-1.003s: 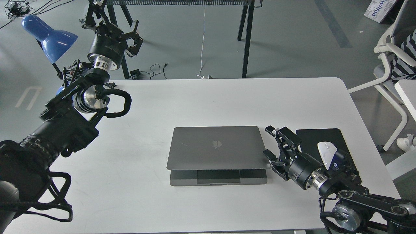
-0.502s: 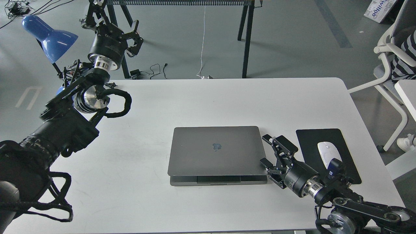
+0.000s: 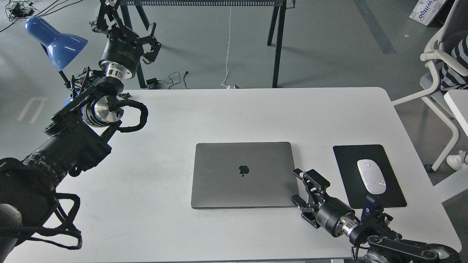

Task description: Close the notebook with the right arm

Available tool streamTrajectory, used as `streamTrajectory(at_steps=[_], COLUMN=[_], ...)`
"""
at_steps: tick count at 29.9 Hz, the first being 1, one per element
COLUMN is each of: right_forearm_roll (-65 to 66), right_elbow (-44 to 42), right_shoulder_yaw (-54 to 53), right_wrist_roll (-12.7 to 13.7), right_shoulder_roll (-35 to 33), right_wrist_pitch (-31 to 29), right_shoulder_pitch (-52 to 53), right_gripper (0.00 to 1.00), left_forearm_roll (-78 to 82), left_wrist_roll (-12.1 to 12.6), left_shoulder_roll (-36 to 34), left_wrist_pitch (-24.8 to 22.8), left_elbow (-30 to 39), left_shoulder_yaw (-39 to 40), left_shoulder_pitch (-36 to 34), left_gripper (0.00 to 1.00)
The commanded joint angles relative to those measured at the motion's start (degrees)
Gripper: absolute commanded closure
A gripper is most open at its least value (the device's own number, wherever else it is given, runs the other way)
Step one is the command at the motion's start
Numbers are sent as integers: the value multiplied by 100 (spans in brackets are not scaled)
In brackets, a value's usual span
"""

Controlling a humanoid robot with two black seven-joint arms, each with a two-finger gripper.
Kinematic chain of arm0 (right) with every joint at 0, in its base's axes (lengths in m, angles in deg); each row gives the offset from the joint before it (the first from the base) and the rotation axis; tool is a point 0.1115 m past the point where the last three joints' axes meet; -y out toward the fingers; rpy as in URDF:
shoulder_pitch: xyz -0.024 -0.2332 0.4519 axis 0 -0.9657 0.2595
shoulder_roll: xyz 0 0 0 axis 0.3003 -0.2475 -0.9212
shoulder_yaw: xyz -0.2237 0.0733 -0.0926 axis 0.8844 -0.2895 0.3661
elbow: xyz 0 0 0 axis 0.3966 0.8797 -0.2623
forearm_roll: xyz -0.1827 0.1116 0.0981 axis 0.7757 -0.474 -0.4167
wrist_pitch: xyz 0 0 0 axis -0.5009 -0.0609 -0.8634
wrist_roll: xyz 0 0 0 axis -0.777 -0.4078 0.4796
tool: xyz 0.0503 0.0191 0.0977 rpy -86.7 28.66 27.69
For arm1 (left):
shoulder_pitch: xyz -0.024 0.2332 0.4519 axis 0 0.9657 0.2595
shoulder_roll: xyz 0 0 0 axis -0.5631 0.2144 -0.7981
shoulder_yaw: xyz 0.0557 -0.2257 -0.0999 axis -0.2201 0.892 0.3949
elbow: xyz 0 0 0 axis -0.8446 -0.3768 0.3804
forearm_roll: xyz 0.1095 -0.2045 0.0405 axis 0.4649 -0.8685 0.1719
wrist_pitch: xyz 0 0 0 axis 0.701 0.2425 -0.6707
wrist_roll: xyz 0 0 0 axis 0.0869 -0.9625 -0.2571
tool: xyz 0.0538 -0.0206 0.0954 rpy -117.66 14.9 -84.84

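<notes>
Beside the shut notebook [image 3: 244, 174], the right claw [image 3: 301, 186] gapes.

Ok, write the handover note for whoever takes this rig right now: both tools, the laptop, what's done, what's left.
Right tool: open, empty, at the notebook's front right corner, just off its edge.
Left tool: raised beyond the table's far left corner, holding nothing; open.
Notebook: lid flat down, logo up, centred on the white table.
Mouse rests on the mouse pad, right of the notebook, untouched.
Done: the notebook looks fully closed.
Left: probably only to draw the right arm clear of the notebook.
</notes>
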Motion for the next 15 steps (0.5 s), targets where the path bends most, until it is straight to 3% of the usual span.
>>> streamTrajectory(at_steps=[1, 5, 15], right_forearm_roll=[-9, -26, 53], right_elbow=[39, 364, 1919], right_shoulder_yaw=[-4, -127, -689], right_wrist_roll=[2, -7, -7], right_shoulder_roll=[7, -116, -1354], right_wrist_pitch=[-1, -1, -18], right_shoulder_pitch=[-26, -18, 79], right_gripper=[1, 1, 1], left_forearm_roll=[4, 4, -5], left_wrist_roll=[0, 0, 0], left_shoulder_roll=[0, 0, 0], left_wrist_pitch=[0, 0, 0], left_elbow=[0, 0, 0], left_shoulder_yaw=[0, 0, 0], left_shoulder_pitch=[0, 0, 0], left_gripper=[0, 0, 0])
